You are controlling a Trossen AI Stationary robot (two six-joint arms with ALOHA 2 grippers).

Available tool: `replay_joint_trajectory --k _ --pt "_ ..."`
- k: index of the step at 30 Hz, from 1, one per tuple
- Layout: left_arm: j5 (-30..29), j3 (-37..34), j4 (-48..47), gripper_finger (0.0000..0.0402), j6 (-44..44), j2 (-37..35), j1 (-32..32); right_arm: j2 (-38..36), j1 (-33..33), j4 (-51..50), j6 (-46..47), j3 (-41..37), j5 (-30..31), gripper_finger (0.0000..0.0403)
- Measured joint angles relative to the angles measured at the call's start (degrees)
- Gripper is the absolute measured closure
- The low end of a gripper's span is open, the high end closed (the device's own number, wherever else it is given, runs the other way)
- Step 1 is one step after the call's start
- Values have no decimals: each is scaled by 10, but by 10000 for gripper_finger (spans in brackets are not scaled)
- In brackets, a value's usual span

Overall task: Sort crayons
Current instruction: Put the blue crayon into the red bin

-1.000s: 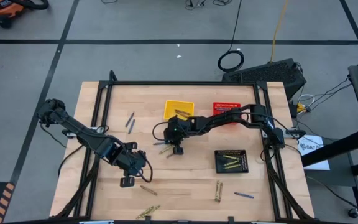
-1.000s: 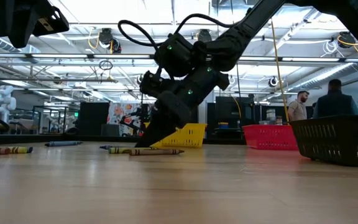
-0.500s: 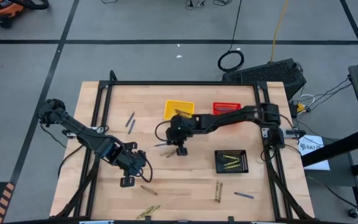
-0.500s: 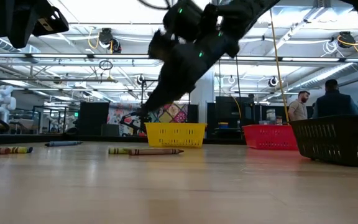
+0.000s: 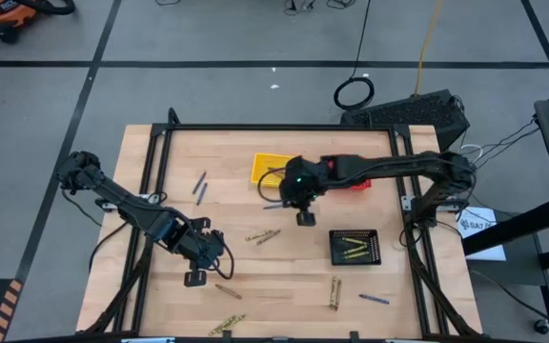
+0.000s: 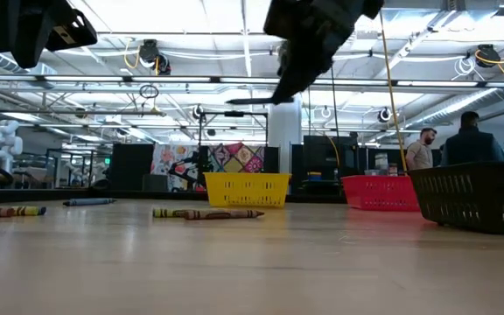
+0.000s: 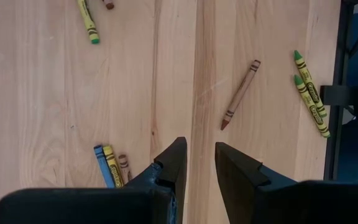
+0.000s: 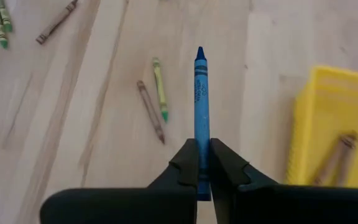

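**Q:** While the right gripper [image 8: 199, 163] hangs above the table, what do its fingers do?

**A:** They are clamped on a blue crayon [image 8: 200, 106], which juts straight forward from between them. Seen from above, the right gripper [image 5: 294, 195] is just beside the yellow basket [image 5: 267, 164], on the side nearer the table's middle. From table height the crayon [image 6: 250, 101] lies level, well above the tabletop.

**Q:** What lies under and around it?

**A:** Below the held crayon, a brown crayon [image 8: 150, 111] and a yellow-green crayon [image 8: 160, 89] lie side by side on the wood. The yellow basket [image 8: 328, 124] holds a brown crayon [image 8: 334, 155]. A red basket [image 5: 351, 164] sits beyond the yellow one, and a black basket [image 5: 355, 247] holds yellow-olive crayons [image 5: 353, 250].

**Q:** And the left gripper?

**A:** The left gripper [image 7: 199, 163] waits near the table's front left, its fingers a little apart and holding nothing. A brown crayon [image 7: 240, 94] and two green crayons [image 7: 309, 93] lie ahead of it.
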Motion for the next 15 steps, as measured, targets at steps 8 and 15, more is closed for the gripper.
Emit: replay_joint_trajectory --k 8,15 --pt "0 0 0 314 0 0 0 -46 -28 -132 6 1 43 403" --pt "0 0 0 314 -4 0 -1 -52 -79 -195 1 0 45 403"
